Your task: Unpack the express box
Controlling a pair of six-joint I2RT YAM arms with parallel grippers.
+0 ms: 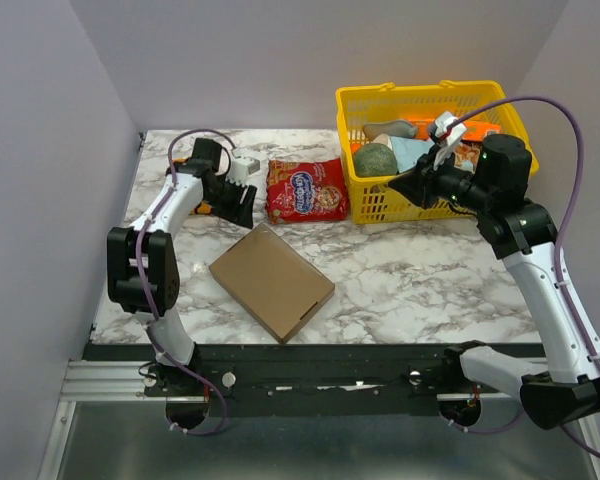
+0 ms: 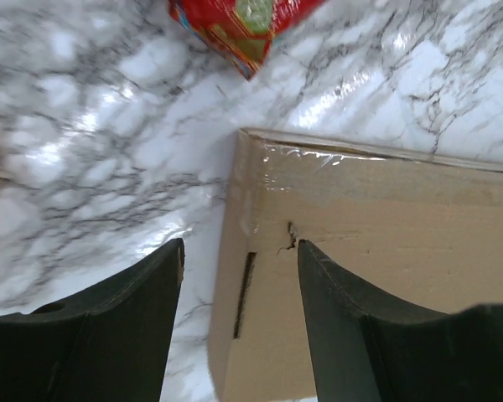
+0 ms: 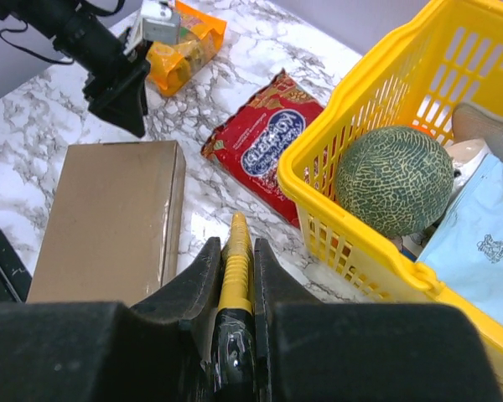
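The express box [image 1: 270,282], plain brown cardboard, lies flat and closed at the table's middle left. My left gripper [image 1: 240,208] hangs just beyond its far corner. In the left wrist view the open jaws [image 2: 239,247] straddle the taped end edge of the box [image 2: 386,251], touching nothing. My right gripper [image 1: 412,186] hovers in front of the yellow basket. In the right wrist view it [image 3: 235,244] is shut on a yellow ribbed tool [image 3: 236,260] that points toward the box [image 3: 109,222].
A red snack bag [image 1: 306,190] lies between the box and the yellow basket [image 1: 430,93]. The basket [image 3: 365,79] holds a green netted melon [image 3: 394,180], a light blue packet [image 3: 478,243] and other items. An orange packet [image 3: 184,50] lies at the far left by the left arm.
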